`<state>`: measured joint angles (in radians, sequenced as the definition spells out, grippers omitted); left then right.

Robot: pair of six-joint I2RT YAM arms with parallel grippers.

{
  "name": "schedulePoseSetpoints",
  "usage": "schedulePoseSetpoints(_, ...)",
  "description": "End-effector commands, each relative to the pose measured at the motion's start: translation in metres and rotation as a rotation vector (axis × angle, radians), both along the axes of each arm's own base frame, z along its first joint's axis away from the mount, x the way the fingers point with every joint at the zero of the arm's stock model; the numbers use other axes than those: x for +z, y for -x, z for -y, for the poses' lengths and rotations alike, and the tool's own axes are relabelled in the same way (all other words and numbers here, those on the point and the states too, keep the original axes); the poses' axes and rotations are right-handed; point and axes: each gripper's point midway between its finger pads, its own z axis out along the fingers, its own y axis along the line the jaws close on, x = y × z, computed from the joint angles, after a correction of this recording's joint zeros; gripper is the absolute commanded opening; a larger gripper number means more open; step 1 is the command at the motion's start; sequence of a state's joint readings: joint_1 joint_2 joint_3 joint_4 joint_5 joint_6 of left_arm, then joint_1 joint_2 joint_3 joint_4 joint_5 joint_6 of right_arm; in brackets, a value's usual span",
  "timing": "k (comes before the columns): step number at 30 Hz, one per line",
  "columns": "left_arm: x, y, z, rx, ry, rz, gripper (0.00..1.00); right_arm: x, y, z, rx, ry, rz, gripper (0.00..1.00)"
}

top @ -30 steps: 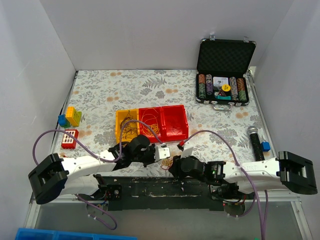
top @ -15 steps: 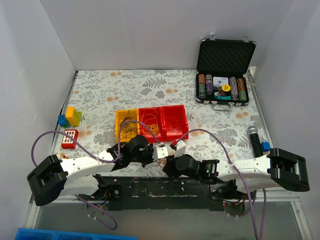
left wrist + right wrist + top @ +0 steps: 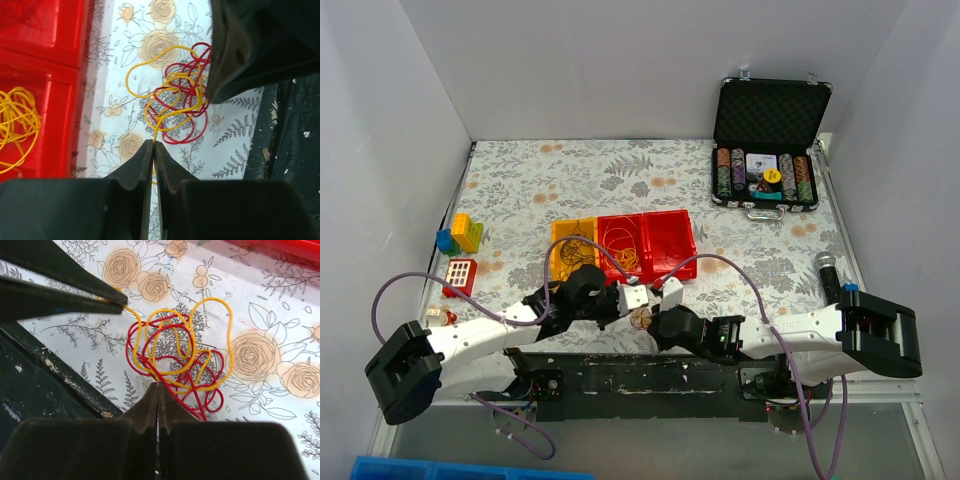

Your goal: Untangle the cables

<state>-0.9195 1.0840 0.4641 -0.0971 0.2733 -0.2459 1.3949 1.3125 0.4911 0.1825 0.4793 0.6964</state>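
Observation:
A small tangle of red and yellow cables [image 3: 176, 102] lies on the floral cloth just in front of the bins; it also shows in the right wrist view [image 3: 176, 354] and in the top view [image 3: 642, 319]. My left gripper [image 3: 154, 146] is shut on a yellow cable that runs up into the tangle. My right gripper [image 3: 158, 386] is shut at the tangle's near edge. A red strand runs along its right fingertip; whether a strand is pinched I cannot tell. From above, the left gripper [image 3: 637, 311] and right gripper [image 3: 653, 321] meet at the tangle.
Behind the tangle stand a yellow bin [image 3: 556, 250] and two red bins [image 3: 688, 240], with more cable loops [image 3: 620, 243] inside. A poker chip case [image 3: 765, 180] stands open at the back right, a microphone [image 3: 830, 280] lies at the right, toy blocks [image 3: 465, 232] at the left.
The right arm has moved in to the left, and the left arm has drawn slightly back. The right gripper, open before, has shut at the tangle's edge. The left gripper stayed shut.

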Motion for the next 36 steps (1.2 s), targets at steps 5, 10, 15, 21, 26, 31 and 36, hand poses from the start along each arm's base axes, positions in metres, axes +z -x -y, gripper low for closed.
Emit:
schedulePoseSetpoints(5,0.047,-0.034,-0.015,0.118,0.059,0.105,0.03,0.004,0.003,0.039,-0.08,-0.045,-0.012,0.01)
schedulePoseSetpoints(10,0.099,-0.046,-0.01,0.125,0.128,0.15,0.03,-0.004,0.007,0.075,-0.135,-0.034,-0.031,0.01)
schedulePoseSetpoints(15,0.133,-0.036,0.002,0.053,0.185,0.126,0.05,0.003,0.001,0.085,-0.163,-0.037,0.002,0.01)
schedulePoseSetpoints(21,0.125,-0.033,0.001,0.047,0.185,0.092,0.06,0.043,-0.001,0.047,-0.067,-0.157,0.067,0.44)
schedulePoseSetpoints(26,0.117,-0.033,-0.001,0.052,0.179,0.083,0.06,0.063,-0.015,0.027,-0.076,-0.159,0.152,0.77)
schedulePoseSetpoints(31,0.115,-0.036,-0.004,0.054,0.167,0.1,0.06,0.072,-0.04,0.037,-0.139,-0.071,0.289,0.86)
schedulePoseSetpoints(36,0.113,-0.036,-0.008,0.046,0.148,0.122,0.05,0.068,-0.056,0.046,-0.068,-0.007,0.396,0.88)
